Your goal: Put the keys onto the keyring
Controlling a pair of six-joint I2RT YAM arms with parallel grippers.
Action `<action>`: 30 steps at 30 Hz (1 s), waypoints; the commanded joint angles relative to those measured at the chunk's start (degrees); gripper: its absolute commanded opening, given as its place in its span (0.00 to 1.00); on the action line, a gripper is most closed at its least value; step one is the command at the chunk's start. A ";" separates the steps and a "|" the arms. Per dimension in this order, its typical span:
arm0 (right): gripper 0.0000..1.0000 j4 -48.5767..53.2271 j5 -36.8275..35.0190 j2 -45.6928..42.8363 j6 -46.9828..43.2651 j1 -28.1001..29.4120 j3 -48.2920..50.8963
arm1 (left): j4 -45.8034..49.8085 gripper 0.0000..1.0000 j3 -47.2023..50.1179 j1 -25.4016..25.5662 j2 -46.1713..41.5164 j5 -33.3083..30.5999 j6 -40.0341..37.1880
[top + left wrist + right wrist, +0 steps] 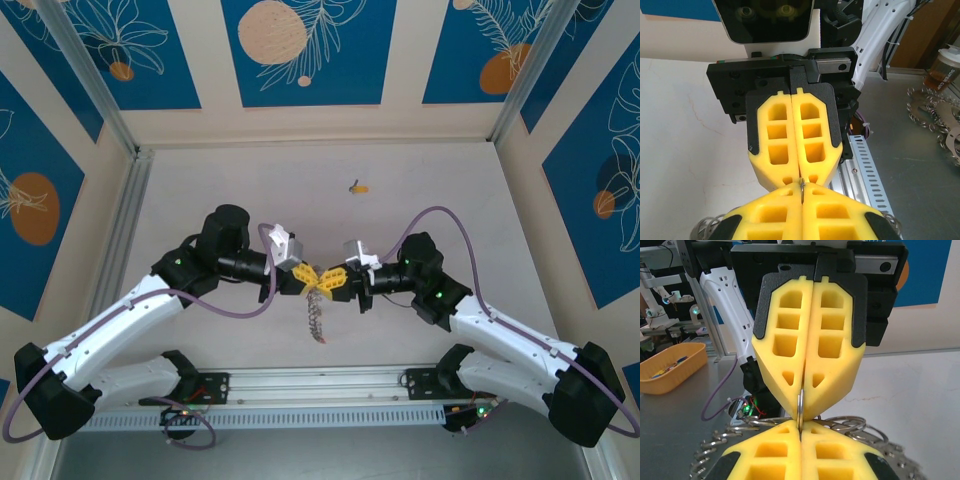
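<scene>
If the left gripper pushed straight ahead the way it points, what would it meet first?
The right gripper: it faces the left gripper tip to tip, apparently almost touching, both shut on a thin metal loop bridging their tips.

Left gripper [310,276] clamped; right gripper [333,282] clamped; both meeting tip-to-tip.

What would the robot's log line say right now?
left end effector: shut on keyring | right end effector: shut on keyring | yellow-tagged key: far back, untouched
</scene>
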State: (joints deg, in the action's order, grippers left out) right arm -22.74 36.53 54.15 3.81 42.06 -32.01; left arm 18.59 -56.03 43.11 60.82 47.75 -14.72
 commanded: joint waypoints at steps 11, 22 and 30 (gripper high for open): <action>0.00 -6.70 -0.57 -3.26 1.34 -0.21 2.19 | -4.55 0.20 2.54 0.73 -3.45 -4.16 2.01; 0.00 -9.29 -1.39 -4.10 2.95 -0.96 3.42 | -4.98 0.11 2.80 0.71 -2.95 -3.92 2.19; 0.00 -10.22 -2.02 -3.04 2.95 -1.09 3.15 | -5.22 0.02 2.69 0.79 -2.23 -1.26 2.33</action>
State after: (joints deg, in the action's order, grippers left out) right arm -29.04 34.85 51.42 6.26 40.88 -28.42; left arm 14.35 -53.49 43.53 58.08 44.14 -12.14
